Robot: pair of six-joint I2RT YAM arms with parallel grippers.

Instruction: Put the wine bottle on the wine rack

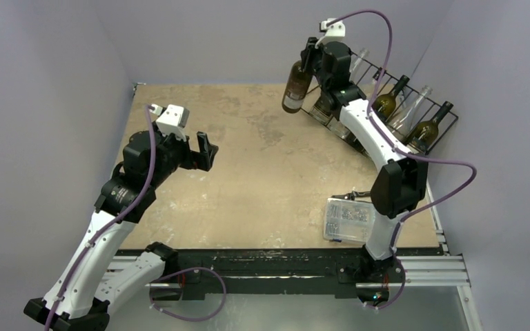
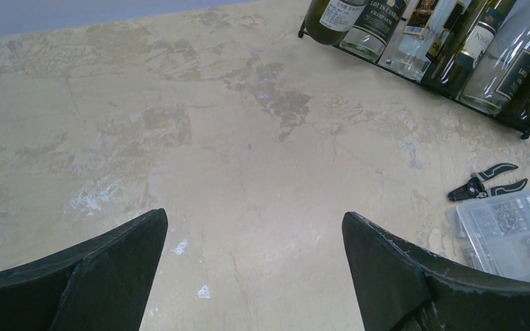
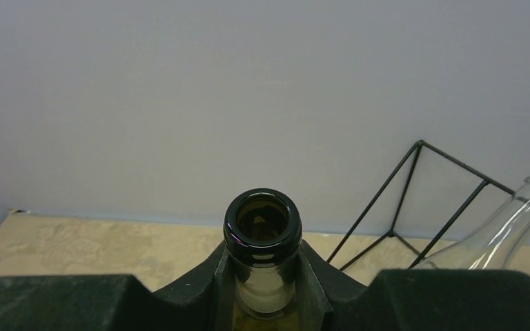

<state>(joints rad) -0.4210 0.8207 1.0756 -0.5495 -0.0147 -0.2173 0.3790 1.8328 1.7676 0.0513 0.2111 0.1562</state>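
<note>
My right gripper [image 1: 312,56] is shut on the neck of a dark wine bottle [image 1: 295,86] with a pale label, holding it upright in the air just left of the black wire wine rack [image 1: 448,127]. In the right wrist view the bottle's open mouth [image 3: 262,222] sits between my fingers [image 3: 315,276], with rack wires [image 3: 400,200] to the right. The rack holds several bottles [image 1: 428,131]; it also shows in the left wrist view [image 2: 414,72]. My left gripper [image 1: 203,148] is open and empty above the left part of the table, with both fingers [image 2: 400,269] spread wide.
A clear plastic parts box [image 1: 348,219] lies at the front right by the right arm's base, with small black pliers [image 2: 486,181] beside it. A clear glass bottle [image 3: 504,231] lies in the rack close to my right gripper. Walls close in at the back and sides.
</note>
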